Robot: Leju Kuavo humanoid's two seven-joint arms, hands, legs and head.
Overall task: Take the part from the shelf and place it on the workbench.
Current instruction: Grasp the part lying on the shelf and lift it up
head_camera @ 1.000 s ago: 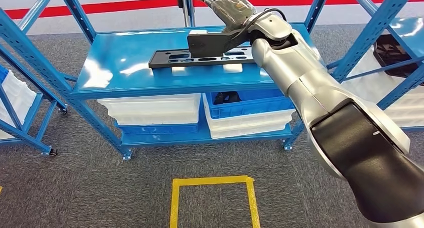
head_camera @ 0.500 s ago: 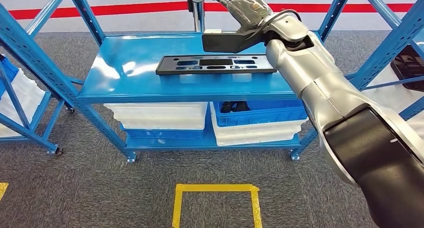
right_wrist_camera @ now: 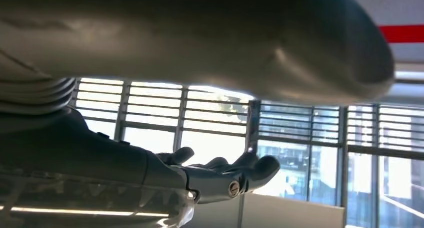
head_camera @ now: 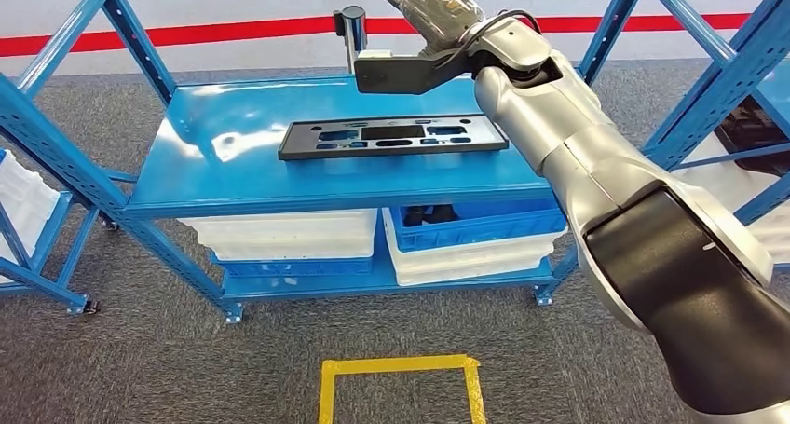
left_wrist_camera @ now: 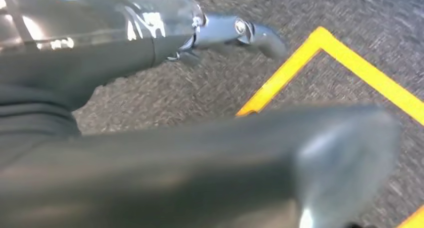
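The flat black rectangular plastic panel with several cut-out slots (head_camera: 393, 136) is found lying flat on the blue metal shelf top (head_camera: 233, 126), long side across the shelf, nearer its front edge than its rear. No contact with either hand is observed.

The right hand (head_camera: 430, 12) is held raised above the rear of the shelf, beyond the panel and well apart from it, with fingers spread and nothing between them. The right wrist view confirms extended fingers (right_wrist_camera: 235, 175) against a background of windows. The left hand (left_wrist_camera: 235, 30) hangs toward the grey carpet near a yellow floor marking (left_wrist_camera: 325, 62); its fingers are open and extended. Nothing is seen in it.

The panel is judged to be stiff, thin and light, with a smooth, possibly slippery surface. As it lies flush on the shelf, little room is offered for fingers beneath it. A hold at one long edge, or through a slot, is judged most secure; a grip near the middle of its length would limit tipping. Its length may cause swinging if taken at an end.

The step in hand is judged to be the approach; the pick-up is not yet done.
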